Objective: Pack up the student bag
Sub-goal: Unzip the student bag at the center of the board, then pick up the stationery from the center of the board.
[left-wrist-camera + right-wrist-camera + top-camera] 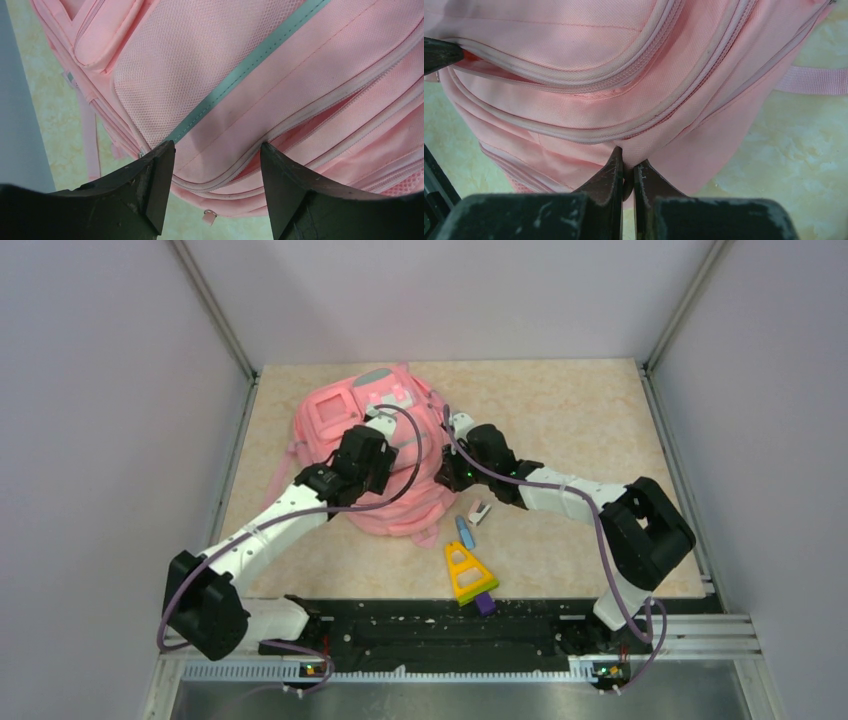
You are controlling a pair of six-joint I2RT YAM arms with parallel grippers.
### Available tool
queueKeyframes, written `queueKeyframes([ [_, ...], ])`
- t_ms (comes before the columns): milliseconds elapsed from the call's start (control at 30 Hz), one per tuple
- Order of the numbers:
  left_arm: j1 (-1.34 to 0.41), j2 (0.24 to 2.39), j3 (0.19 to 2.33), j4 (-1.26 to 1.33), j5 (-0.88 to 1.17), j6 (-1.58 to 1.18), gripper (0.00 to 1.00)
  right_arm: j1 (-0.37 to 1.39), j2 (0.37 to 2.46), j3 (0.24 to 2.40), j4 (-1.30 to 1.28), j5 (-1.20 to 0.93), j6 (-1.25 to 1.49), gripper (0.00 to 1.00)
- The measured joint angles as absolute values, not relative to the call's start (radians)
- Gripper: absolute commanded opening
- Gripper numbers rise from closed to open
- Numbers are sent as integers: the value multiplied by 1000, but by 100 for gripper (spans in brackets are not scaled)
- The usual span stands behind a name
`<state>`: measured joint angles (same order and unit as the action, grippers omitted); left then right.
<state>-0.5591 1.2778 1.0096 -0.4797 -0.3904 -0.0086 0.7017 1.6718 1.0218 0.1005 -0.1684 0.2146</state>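
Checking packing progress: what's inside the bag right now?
The bag has a slightly open zipper gap, and only pink lining shows through it. No items are visible inside, but fabric covers most of the interior.

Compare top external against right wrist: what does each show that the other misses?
Top external only: the left arm and right arm reaching onto the student bag, its front pockets, and loose items nearby: a yellow triangle ruler, a blue pen and a small white piece.
Right wrist only: the right gripper, jaws pinched shut on a fold of the bag's pink fabric, and the zipper lines up close.
Both: the pink bag and the marbled table.
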Motion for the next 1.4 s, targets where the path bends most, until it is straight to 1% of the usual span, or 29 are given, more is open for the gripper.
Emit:
queueKeyframes([
  [400,-619,1278,879,-295,-513,47,66,697,1681,1022,114,-209,236,0],
  [633,-632,1295,863,-259,-516,104,68,694,1681,1022,119,-228,247,0],
  [667,-633,1299,863,-257,-515,109,67,693,1681,1022,119,-231,247,0],
  [700,-635,1301,862,-253,-515,116,63,692,1681,1022,118,-233,247,0],
  [733,-637,1303,860,-249,-514,124,55,691,1681,1022,118,-236,247,0],
  [767,-639,1304,859,-245,-514,127,44,691,1681,1021,118,-238,248,0],
  [800,-642,1305,857,-241,-512,130,35,690,1681,1021,120,-239,249,0],
  [867,-650,1314,856,-231,-510,132,20,689,1681,1021,126,-245,255,0],
  [1000,-661,1335,858,-217,-541,147,3,685,1681,1021,130,-255,258,0],
  [1033,-662,1334,859,-215,-546,153,0,685,1681,1021,131,-256,258,0],
  [1200,-664,1307,870,-207,-583,166,0,682,1681,1021,129,-254,258,0],
  [1400,-662,1215,918,-186,-618,193,0,681,1681,1051,79,-234,250,0],
])
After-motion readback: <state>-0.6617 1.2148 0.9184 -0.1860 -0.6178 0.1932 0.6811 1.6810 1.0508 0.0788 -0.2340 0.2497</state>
